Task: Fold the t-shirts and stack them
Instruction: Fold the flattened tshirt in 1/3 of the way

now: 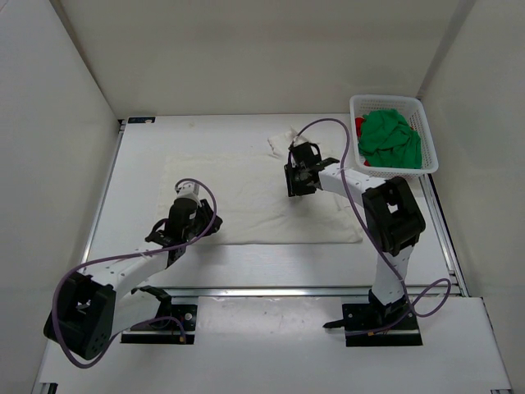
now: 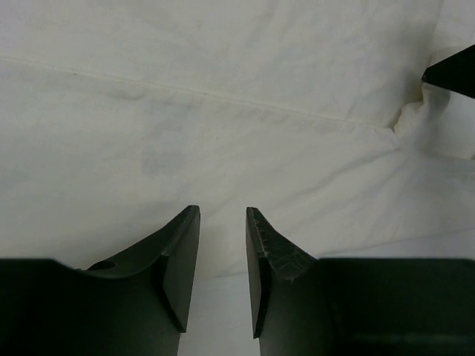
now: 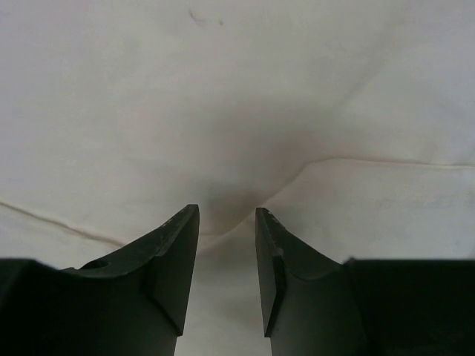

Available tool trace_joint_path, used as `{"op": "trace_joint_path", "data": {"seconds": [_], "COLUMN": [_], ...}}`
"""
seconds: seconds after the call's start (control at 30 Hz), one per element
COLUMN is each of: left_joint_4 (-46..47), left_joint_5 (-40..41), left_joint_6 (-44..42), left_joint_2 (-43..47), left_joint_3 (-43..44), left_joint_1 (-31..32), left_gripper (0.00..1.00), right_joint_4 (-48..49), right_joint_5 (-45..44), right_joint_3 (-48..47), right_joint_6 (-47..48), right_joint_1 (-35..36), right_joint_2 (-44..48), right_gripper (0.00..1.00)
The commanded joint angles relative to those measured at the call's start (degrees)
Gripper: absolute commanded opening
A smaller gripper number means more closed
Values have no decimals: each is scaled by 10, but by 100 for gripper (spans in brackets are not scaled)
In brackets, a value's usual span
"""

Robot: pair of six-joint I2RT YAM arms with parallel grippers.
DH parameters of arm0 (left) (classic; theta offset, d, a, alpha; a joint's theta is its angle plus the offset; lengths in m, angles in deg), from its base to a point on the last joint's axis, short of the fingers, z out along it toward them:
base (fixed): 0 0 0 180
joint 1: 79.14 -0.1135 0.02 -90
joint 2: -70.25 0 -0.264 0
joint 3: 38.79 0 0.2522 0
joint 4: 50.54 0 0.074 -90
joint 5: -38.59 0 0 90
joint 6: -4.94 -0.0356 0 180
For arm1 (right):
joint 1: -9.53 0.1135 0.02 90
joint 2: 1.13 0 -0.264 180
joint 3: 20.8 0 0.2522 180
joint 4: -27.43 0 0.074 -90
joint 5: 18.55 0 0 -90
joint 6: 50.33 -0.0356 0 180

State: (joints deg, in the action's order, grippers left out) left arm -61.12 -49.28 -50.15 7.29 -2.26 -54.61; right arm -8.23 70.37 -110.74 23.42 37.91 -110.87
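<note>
Currently basket (image 1: 428, 135): green tee (image 1: 390, 139) atop red tee (image 1: 360, 125); cream tee (image 1: 254, 193) outside.

The bright red cloth shirt (image 1: 359, 125) shows only as slivers beside the bright green cloth shirt (image 1: 390, 139), which covers the rest of it inside the white plastic mesh basket (image 1: 384, 98). The right arm (image 1: 349, 179) hides part of the cream-white cloth short-sleeved shirt (image 1: 246, 205) spread on the counter (image 1: 139, 189), so its outline there is unreadable. In the left wrist view that shirt's edge shows, with bare counter below it. No cloth is pinched in the left gripper (image 2: 223, 211) or the right gripper (image 3: 227, 210). In the left wrist view, a dark wedge (image 2: 454, 70) is cut off at the right edge and cannot be identified.
</note>
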Motion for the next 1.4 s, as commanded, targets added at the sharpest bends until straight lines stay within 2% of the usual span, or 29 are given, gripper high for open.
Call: {"op": "trace_joint_path", "data": {"seconds": [0.0, 0.23, 0.3, 0.4, 0.43, 0.5, 0.57, 0.73, 0.9, 0.97, 1.0, 1.03, 1.1, 1.13, 1.17, 1.27, 1.37], "left_joint_4": [20, 29, 31, 25, 25, 25, 24, 21, 22, 21, 25, 23, 24, 25, 26, 26, 24], "left_joint_5": [-14, -18, -18, -14, -13, -12, -14, -20, -14, -21, -18, -19, -20, -19, -21, -19, -19], "left_joint_6": [-3, 2, 2, 0, 2, 2, 3, 6, 9, 10, 14, 16, 13, 16, 15, 16, 17], "left_joint_2": [6, -1, -5, -8, -4, 0, 0, 0, 15, 14, 13, 13, 13, 17, 12, 4, 7], "left_joint_3": [-10, -11, -14, -5, -7, -10, -6, -1, -2, -4, -3, -7, -4, -6, -7, -1, 2], "left_joint_1": [-5, -12, -12, -10, -12, -12, -14, -16, -23, -37, -34, -35, -34, -34, -33, -32, -27], "left_gripper": [43, 43, 43, 43, 43, 43, 43, 43, 43, 42, 43, 43, 43, 43, 43, 43, 43], "right_joint_4": [-14, -27, -30, -33, -32, -25, -6, 52, 116, 114, 109, 100, 87, 87, 84, 44, 28], "right_joint_5": [-10, -7, 6, 22, 18, 20, 28, 42, 40, 52, 54, 58, 62, 59, 52, 49, 13], "right_joint_3": [13, 23, 16, 10, 9, 9, 5, 7, 52, 53, 51, 48, 52, 52, 51, 26, 37], "right_joint_6": [6, 5, 7, 3, 2, -4, -11, -28, -45, -48, -50, -48, -41, -40, -38, -28, -31], "right_joint_1": [4, 9, 2, 0, 4, 4, 0, -10, -17, -24, -25, -26, -27, -26, -28, -25, 0], "right_joint_2": [9, 16, 7, -2, -3, 7, 22, 77, 96, 86, 73, 66, 63, 66, 66, 50, 55], "right_gripper": [36, 37, 35, 17, 15, 5, 1, 0, 2, 17, 28, 33, 28, 19, 15, 12, 4]}}
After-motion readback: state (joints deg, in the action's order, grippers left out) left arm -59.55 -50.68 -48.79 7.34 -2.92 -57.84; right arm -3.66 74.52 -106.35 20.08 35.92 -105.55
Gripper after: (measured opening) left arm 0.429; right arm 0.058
